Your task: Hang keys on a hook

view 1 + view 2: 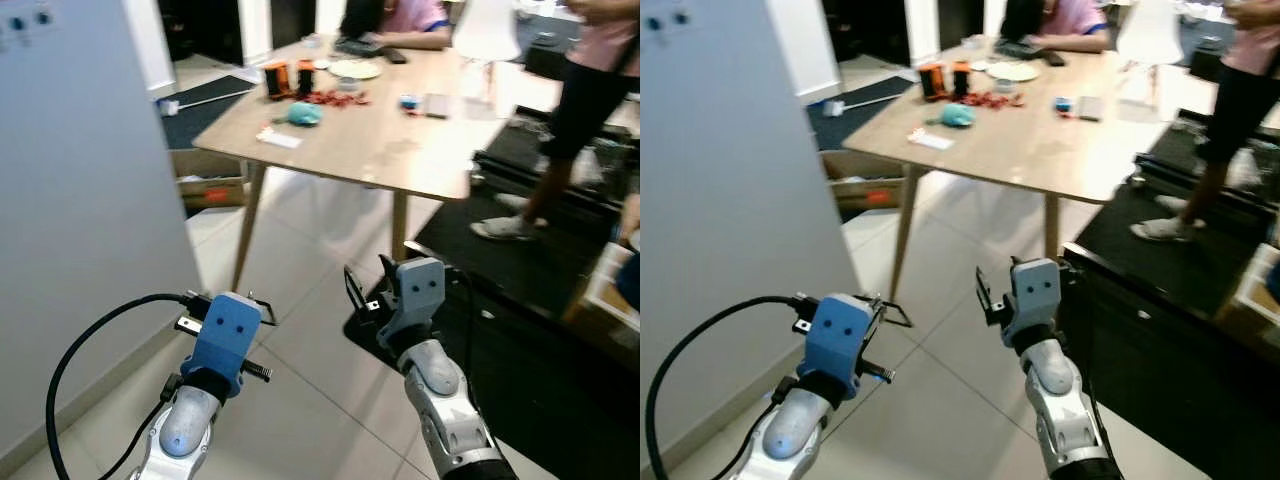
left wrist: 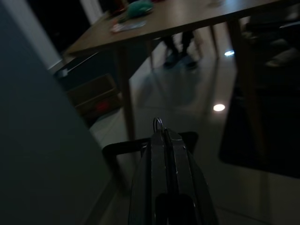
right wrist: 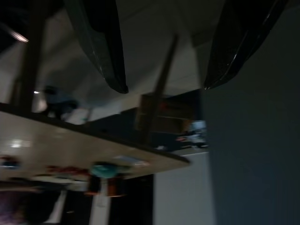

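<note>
Left eye view showed both arms raised in the lower half of the frame above a pale tiled floor (image 1: pixel 300 400). The left pincer (image 1: pixel 262 312), lower left, had its fingers pressed together; in the left wrist view a thin metal ring (image 2: pixel 158 123), apparently a key ring, stuck out from between the closed tips, though the keys themselves could not be made out. The right pincer (image 1: pixel 353 290), lower centre, was held with its fingers apart and empty, as the right wrist view confirmed by the wide gap between its two fingers (image 3: pixel 101 47). A grey wall panel (image 1: pixel 70 200) filled the left side of the frame. A wooden worktop (image 1: pixel 400 150) stood at upper centre, bearing a teal object (image 1: pixel 305 113) and small clutter. One person (image 1: pixel 590 90) stood at upper right.
</note>
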You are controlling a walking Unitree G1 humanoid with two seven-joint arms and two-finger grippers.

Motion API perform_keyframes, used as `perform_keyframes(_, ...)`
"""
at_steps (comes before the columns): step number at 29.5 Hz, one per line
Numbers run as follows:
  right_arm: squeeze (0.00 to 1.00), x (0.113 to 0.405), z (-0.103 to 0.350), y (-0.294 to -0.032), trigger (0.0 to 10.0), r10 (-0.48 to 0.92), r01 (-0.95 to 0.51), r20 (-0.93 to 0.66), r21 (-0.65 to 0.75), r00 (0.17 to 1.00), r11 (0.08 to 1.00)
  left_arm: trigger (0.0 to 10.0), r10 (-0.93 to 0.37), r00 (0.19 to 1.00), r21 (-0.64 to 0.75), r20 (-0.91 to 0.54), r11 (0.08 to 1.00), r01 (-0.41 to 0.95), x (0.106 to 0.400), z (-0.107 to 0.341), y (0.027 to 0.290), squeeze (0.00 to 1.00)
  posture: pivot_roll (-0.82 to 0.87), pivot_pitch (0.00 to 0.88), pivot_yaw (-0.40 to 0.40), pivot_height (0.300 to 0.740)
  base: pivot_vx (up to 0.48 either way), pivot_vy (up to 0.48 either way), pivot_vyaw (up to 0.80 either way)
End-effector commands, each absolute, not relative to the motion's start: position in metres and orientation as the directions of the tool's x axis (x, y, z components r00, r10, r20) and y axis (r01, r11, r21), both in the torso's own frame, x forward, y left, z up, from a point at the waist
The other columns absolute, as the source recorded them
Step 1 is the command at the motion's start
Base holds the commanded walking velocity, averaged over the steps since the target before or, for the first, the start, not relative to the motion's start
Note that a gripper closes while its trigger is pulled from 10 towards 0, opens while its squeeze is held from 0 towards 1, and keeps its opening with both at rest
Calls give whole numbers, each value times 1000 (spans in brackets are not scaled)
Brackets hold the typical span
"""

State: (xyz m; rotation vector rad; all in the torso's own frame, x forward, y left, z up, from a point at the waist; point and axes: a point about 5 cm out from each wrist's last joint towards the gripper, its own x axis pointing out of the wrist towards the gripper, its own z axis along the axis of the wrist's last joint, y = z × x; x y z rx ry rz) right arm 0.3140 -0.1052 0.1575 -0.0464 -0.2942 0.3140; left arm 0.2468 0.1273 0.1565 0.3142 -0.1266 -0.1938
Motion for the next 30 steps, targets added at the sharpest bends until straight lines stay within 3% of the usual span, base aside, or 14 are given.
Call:
perform_keyframes(1,0,312,155,-106,10000,307,-294,272,-88,912,952,10000,-204,975,315,89,934,167,247,154,126,0,148,162,-17,740,0,0,731)
perform_keyframes(30,0,315,155,-106,10000,309,-294,276,-95,910,951,10000,-205,974,326,94,931,165,251,152,126,0,145,146,-16,740,0,0,735)
